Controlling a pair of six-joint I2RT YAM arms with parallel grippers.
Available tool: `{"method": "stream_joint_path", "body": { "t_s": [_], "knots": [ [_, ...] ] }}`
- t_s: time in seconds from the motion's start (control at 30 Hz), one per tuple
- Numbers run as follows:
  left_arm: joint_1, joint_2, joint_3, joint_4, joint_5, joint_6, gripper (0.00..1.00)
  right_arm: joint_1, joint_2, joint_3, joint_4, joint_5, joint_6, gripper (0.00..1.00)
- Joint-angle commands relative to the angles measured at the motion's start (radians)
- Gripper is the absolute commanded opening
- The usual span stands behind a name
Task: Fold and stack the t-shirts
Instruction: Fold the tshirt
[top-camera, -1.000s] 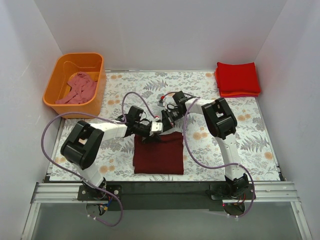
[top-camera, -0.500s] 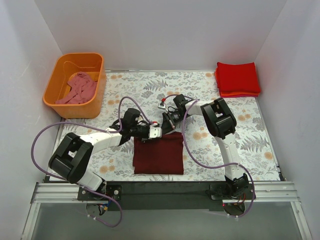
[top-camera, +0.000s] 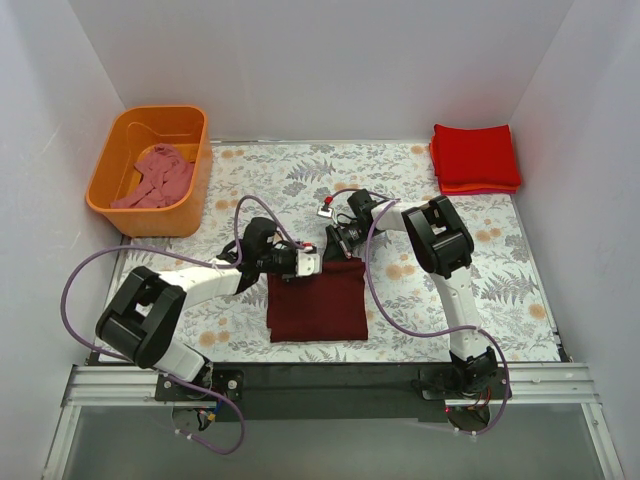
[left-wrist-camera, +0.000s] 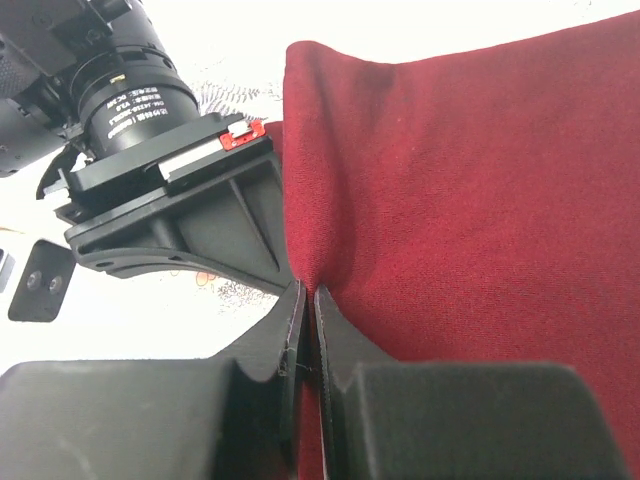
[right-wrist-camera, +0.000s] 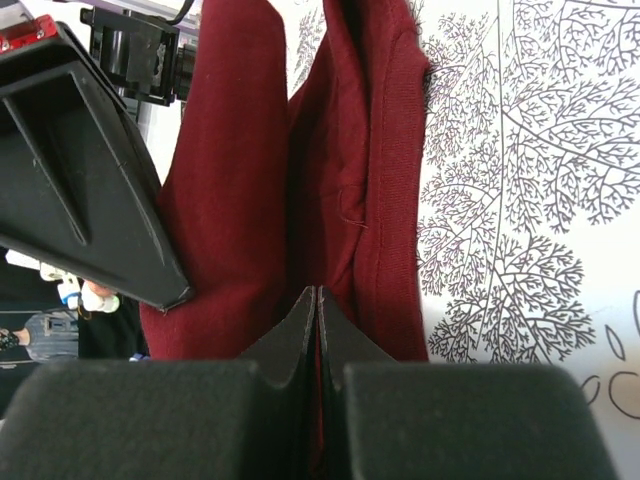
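A dark maroon t-shirt (top-camera: 318, 302) lies folded into a rectangle on the floral table. My left gripper (top-camera: 308, 263) is shut on its far edge near the middle, and the cloth (left-wrist-camera: 460, 190) is pinched between the jaws. My right gripper (top-camera: 338, 250) is shut on the same far edge, just right of the left one, with the shirt's folds (right-wrist-camera: 350, 190) in its jaws. A stack of folded bright red t-shirts (top-camera: 475, 157) sits at the far right. A dusty pink t-shirt (top-camera: 158, 177) lies crumpled in the orange tub (top-camera: 112, 180).
The orange tub stands at the far left corner. White walls enclose the table on three sides. The two grippers are close together, and the right gripper's body (left-wrist-camera: 170, 190) fills the left wrist view's left side. Purple cables loop beside both arms.
Both grippers have shifted slightly away from the arm bases with the shirt's far edge held. The left arm's elbow moved left and down a second ago, then stayed.
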Motion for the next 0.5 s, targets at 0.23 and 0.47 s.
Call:
{"method": "stream_joint_path", "body": {
  "t_s": [0.23, 0.47],
  "knots": [
    [0.010, -0.131, -0.096, 0.130, 0.016, 0.043, 0.00, 0.016, 0.053, -0.089, -0.091, 0.113, -0.069, 0.06],
    [0.025, -0.114, -0.119, 0.207, -0.007, 0.044, 0.00, 0.016, 0.048, -0.097, -0.098, 0.116, -0.079, 0.06]
  ]
}}
